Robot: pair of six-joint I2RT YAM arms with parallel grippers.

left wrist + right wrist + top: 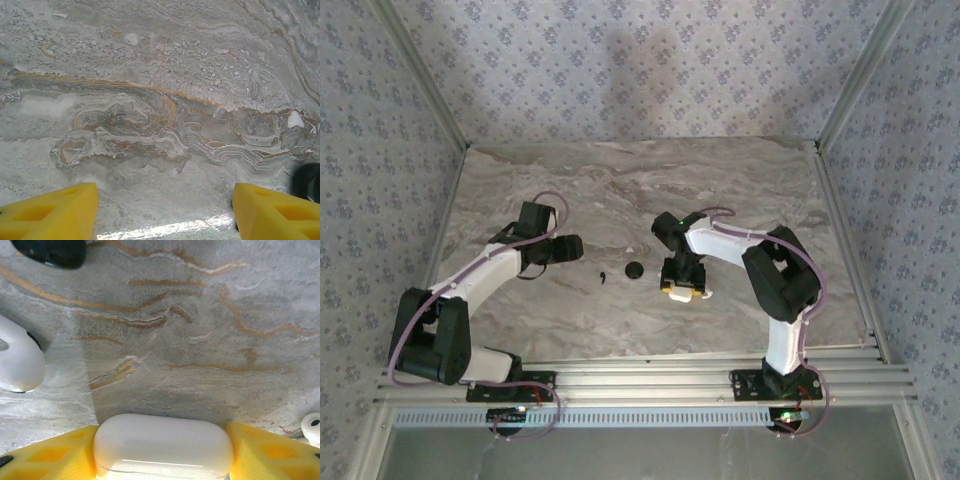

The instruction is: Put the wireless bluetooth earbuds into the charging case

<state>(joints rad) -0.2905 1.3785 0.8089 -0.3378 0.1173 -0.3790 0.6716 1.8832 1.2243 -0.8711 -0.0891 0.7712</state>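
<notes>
- Surface [620, 190] of grey marble carries everything, with the work near its middle.
- Left gripper [165, 196] hangs wide over bare marble and holds nothing.
- Right gripper [681, 288] has its yellow fingers against both ends of the white charging case [162, 447]. The step in hand looks like securing the case.
- First white earbud [17, 360] lies loose to the left of the case, and second white earbud [312, 429] lies just to its right.
- Next, I judge, the lid needs opening, and the left gripper must narrow a good deal to pinch so small a bud.
</notes>
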